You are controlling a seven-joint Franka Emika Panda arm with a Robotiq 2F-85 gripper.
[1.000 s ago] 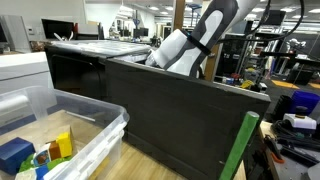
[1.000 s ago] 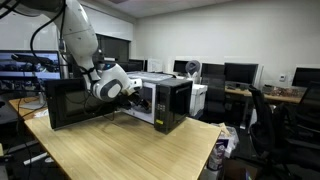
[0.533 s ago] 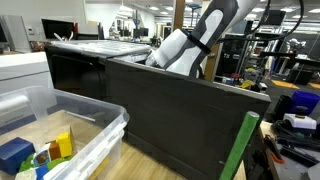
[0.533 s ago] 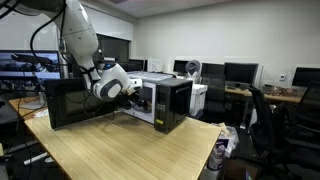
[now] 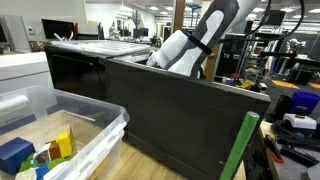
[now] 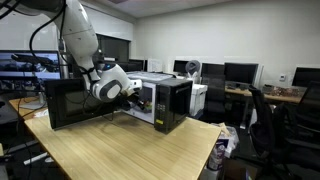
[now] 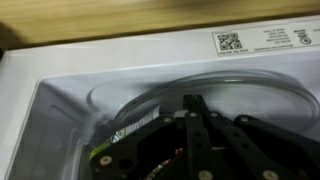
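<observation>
- Wrist view, nearest: the gripper (image 7: 193, 104) had its fingers pressed together, tip against tip.
- The glass turntable (image 7: 150, 98) lay just beneath and ahead of the fingertips, flat on the floor of the microwave (image 7: 60, 120) cavity. Whether the tips touched the glass could not be told.
- The cavity held one turntable, with the gripper reaching in over it.
- Beyond the cavity ran the white front frame, which bore one label (image 7: 265, 40) with one QR code (image 7: 229, 42). A strip of wooden table (image 7: 100, 15) showed past it.
- In an exterior view, one clear plastic bin (image 5: 95, 125) stood closest to the camera.
- It held one blue block (image 5: 14, 155), one yellow block (image 5: 63, 143) and green pieces (image 5: 45, 158) whose number the bin wall obscured.
- Behind the bin rose a broad dark panel, apparently the one microwave door (image 5: 190, 120). It hid the gripper, so only the arm (image 5: 185, 50) showed above its top edge.
- One green post (image 5: 238, 145) leaned at the panel's near corner.
- In an exterior view from across the table, the door stood swung wide open. The arm came down between it and the cavity mouth, and the wrist was level with the opening.
- Farthest back stood desks with a row of dark monitors (image 6: 240, 73), too small to count with certainty, and black office chairs (image 6: 270, 115).
</observation>
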